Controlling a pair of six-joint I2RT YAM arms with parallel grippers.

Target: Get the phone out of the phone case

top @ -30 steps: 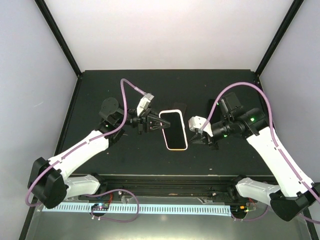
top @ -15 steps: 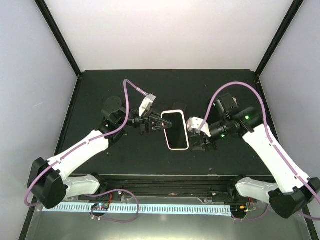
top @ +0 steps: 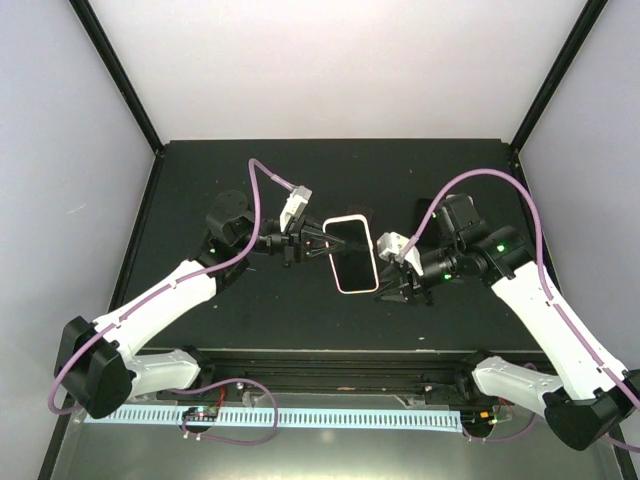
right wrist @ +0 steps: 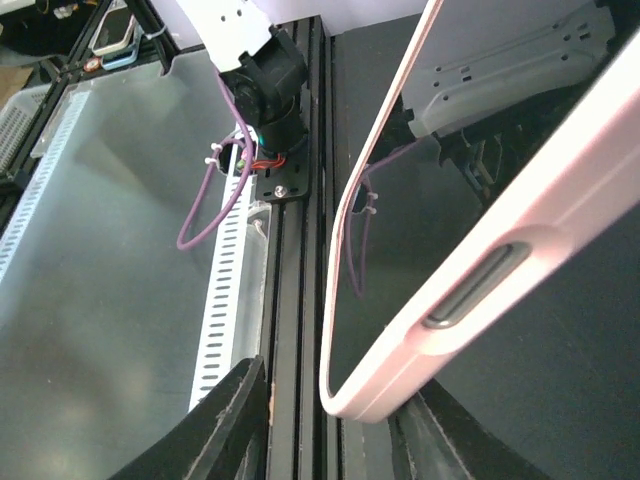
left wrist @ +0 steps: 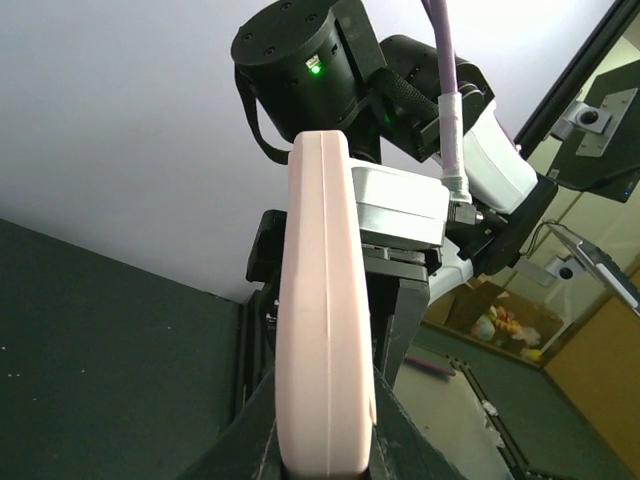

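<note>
**Phone (top: 351, 255) in its pink phone case (left wrist: 320, 320), between two tools**

Phone is sitting screen-up inside the case, over the middle of the black desk (top: 200, 170). Left tool (top: 322, 247) is clamping the case's left long edge, one finger pressing on each face. Right tool (top: 388, 285) is straddling the opposite edge near a side button (right wrist: 475, 285), its fingers (right wrist: 235, 420) spread, with a gap showing beside one.

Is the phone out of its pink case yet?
No, it is in: the phone screen sits flush within the pink case rim.
</note>
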